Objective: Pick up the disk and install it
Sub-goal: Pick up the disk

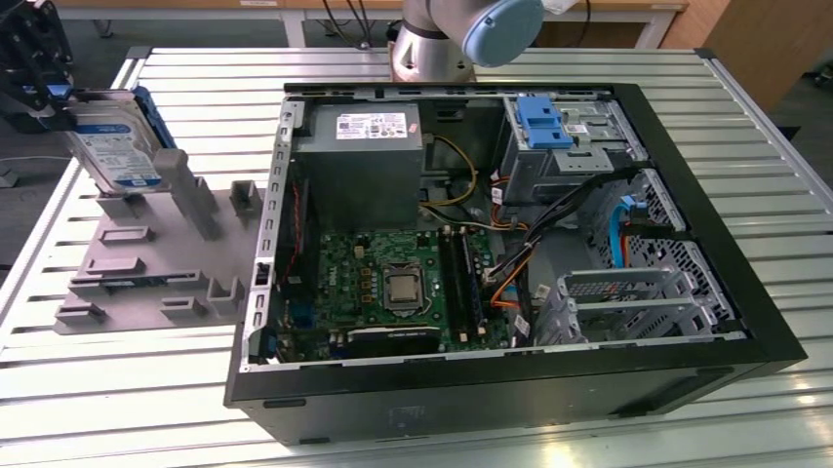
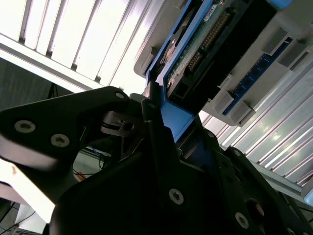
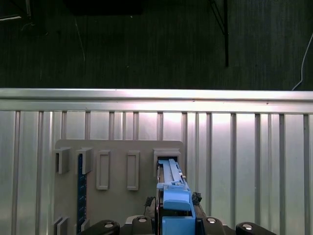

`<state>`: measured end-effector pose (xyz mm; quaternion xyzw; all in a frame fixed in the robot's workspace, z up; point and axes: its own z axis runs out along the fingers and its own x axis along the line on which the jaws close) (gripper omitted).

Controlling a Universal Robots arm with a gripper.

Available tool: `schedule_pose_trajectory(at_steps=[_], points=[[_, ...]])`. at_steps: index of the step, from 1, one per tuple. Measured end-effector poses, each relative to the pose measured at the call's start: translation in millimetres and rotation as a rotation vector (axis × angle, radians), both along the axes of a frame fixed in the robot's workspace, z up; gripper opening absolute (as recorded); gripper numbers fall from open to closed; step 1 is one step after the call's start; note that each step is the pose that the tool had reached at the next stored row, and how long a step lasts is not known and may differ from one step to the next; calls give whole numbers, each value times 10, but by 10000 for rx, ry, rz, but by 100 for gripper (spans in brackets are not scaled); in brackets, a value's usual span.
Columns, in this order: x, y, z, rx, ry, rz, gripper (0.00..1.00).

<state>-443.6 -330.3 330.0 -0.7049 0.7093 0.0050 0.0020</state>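
The disk (image 1: 117, 151) was standing on edge in the grey holder (image 1: 143, 263) at the exterior view's left, well apart from the open computer case (image 1: 729, 322). It had a silver body, a white-and-blue label and blue rails down the sides, with its circuit board showing in the second wrist view. So this looked like the pick-up step, disk not yet lifted. The gripper (image 2: 173, 129) seemed pinched narrow onto one blue rail. Getting it out cleanly probably called for a straight pull with no twisting, since it sat down in a slot.
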Motion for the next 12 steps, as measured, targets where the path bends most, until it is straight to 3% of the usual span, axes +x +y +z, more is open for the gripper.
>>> schedule_pose_trajectory(at_steps=[12], points=[[0,0,7,-1,2,0,36]])
